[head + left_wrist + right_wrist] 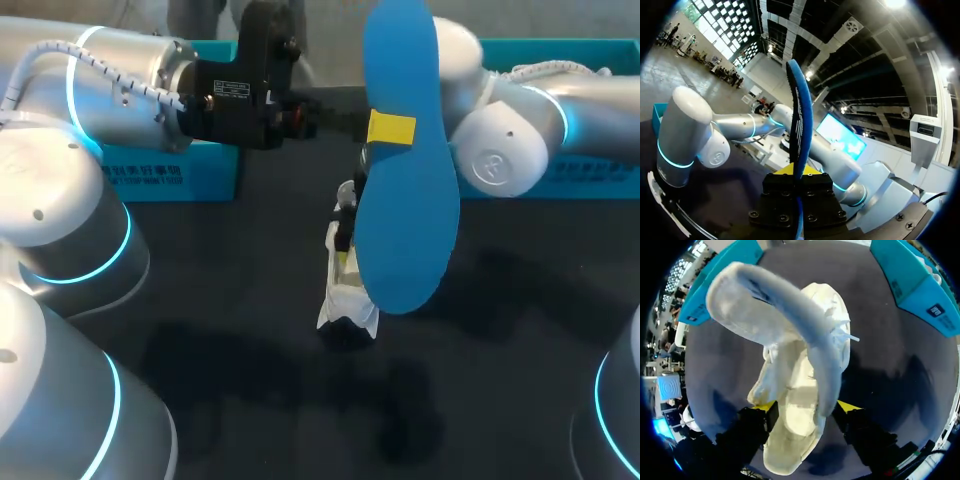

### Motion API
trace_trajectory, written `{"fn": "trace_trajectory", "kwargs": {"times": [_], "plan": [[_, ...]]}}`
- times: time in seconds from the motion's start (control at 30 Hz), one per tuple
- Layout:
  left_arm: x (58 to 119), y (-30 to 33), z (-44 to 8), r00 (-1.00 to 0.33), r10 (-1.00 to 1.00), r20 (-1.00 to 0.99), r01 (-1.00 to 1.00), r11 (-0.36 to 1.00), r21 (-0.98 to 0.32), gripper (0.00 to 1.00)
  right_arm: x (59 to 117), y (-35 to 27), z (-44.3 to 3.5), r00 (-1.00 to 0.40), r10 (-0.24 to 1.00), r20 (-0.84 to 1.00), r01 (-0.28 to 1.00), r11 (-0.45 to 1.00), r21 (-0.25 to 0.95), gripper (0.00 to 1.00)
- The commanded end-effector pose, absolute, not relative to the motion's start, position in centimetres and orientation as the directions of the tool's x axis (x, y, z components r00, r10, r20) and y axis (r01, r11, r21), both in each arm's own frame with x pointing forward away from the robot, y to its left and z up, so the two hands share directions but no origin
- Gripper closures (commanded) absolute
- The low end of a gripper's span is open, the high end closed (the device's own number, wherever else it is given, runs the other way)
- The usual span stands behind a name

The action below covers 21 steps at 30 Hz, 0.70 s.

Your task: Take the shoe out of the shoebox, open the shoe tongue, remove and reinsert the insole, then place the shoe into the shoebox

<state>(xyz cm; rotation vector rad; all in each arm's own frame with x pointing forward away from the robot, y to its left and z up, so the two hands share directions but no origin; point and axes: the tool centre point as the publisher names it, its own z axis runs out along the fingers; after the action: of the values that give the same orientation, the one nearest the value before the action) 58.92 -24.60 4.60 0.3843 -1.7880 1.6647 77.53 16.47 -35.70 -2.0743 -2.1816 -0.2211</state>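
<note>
The blue insole [405, 200] stands upright in the air over the table's middle, with the left gripper [390, 128] closed on its edge. Just below it, the white shoe [800, 405] is between the opening fingers of the right gripper [805, 407]. Bare dark table [250, 400] lies all around the shoe. At the far edge sit two teal pieces, the left shoebox half [190, 170] and the right shoebox half [560, 50], with a gap between them. The head view hides most of the shoe behind the insole, while the right wrist view shows it nearly whole. The left wrist view shows the insole edge-on. There is one shoe and one insole.
</note>
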Motion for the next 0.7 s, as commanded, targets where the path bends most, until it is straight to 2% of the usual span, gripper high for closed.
{"fn": "trace_trajectory", "kwargs": {"times": [0.03, 0.17, 0.5, 0.7], "plan": [[58.9, -24.7, 4.5, -0.742, 0.218, 0.634, -0.618, 0.147, -0.773, 1.00, 76.7, 14.8, -34.5, -0.060, 0.962, 0.268, 0.998, 0.051, 0.041, 0.00], [58.9, -24.7, 4.5, -0.742, 0.218, 0.634, -0.618, 0.147, -0.773, 1.00, 76.7, 14.5, -33.5, -0.071, 0.934, 0.351, 0.997, 0.053, 0.059, 0.00], [58.9, -24.7, 4.5, -0.742, 0.218, 0.634, -0.618, 0.147, -0.773, 1.00, 77.0, 14.4, -30.8, -0.100, 0.915, 0.391, 0.995, 0.089, 0.047, 0.00], [58.9, -24.7, 4.5, -0.742, 0.218, 0.634, -0.618, 0.147, -0.773, 1.00, 77.0, 14.4, -30.8, -0.100, 0.915, 0.391, 0.995, 0.089, 0.047, 0.00]]}}
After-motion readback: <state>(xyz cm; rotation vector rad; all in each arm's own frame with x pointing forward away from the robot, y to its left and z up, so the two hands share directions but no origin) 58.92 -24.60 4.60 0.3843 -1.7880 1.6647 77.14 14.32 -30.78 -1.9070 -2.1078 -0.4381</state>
